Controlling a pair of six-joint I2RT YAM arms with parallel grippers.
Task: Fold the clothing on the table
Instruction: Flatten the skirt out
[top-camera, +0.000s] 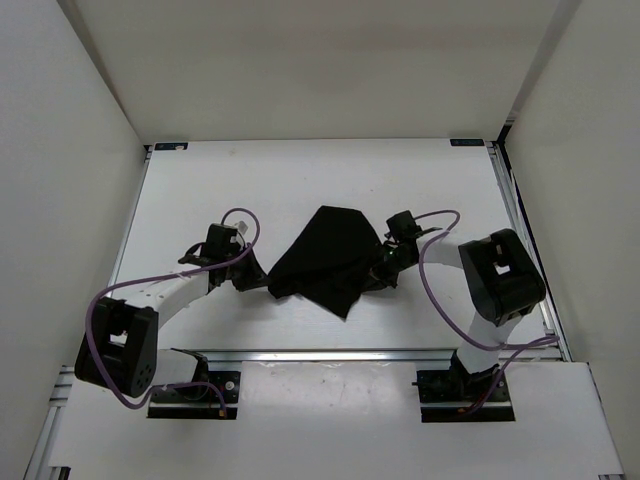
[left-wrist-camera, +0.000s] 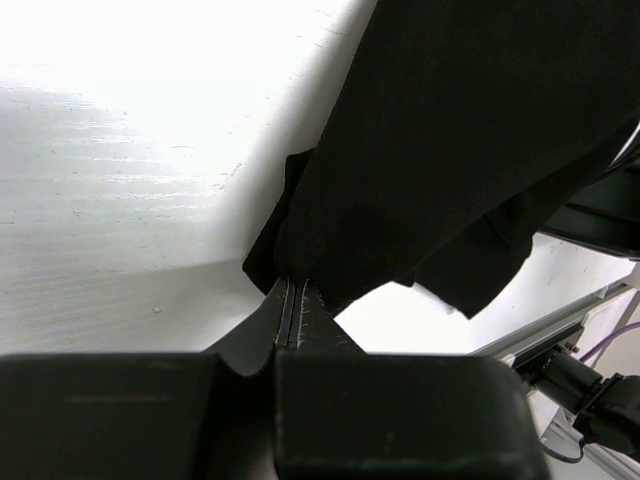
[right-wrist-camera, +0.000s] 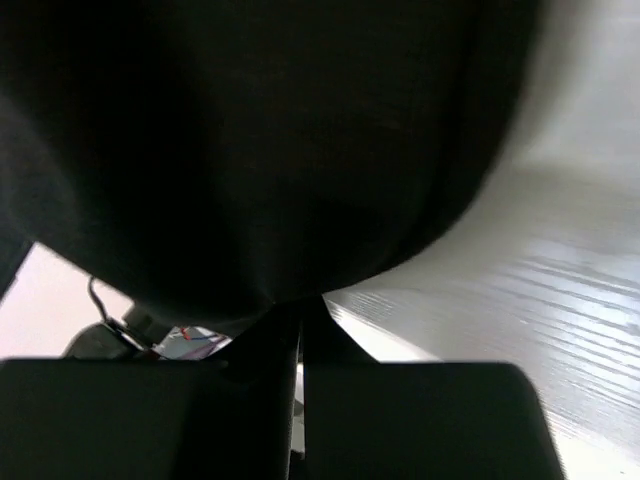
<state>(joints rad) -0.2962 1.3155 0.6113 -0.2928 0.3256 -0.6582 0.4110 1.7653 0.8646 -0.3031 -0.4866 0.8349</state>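
**Item:** black soft fabric garment (top-camera: 330, 260).

**Location:** Held about the middle of the white matte surface (top-camera: 300, 180). It is somewhat nearer the near edge than the far edge and well apart from both side edges.

**Condition:** From above, an irregular, roughly diamond-shaped outline is presented, with one point toward the far edge and another toward the near edge. The fabric is bunched and draped, not spread flat. No straight fold line or squared edge can be made out.

**Left end effector (left-wrist-camera: 297, 290):** Placed at the garment's left corner. The fingers are pressed together, and a corner of the fabric is pinched between their tips.

**Right end effector (right-wrist-camera: 300, 305):** Placed at the garment's right side. The fingers are pressed together at the lower hem of the hanging fabric, which fills most of the wrist view. The cloth is judged to be pinched, though the contact itself is dark.

**Other fittings:** A silver metal rail (top-camera: 330, 353) runs along the near edge. Small black corner marks (top-camera: 170, 146) are noted at the far corners.

**Progress, as judged:** An early stage. Done: a grip has been taken on each side of the garment. Left to do:
- the held edges are to be lowered
- the fabric is to be laid down flat
- the fold is to be squared up
- the grips are to be released

No completed fold is shown.
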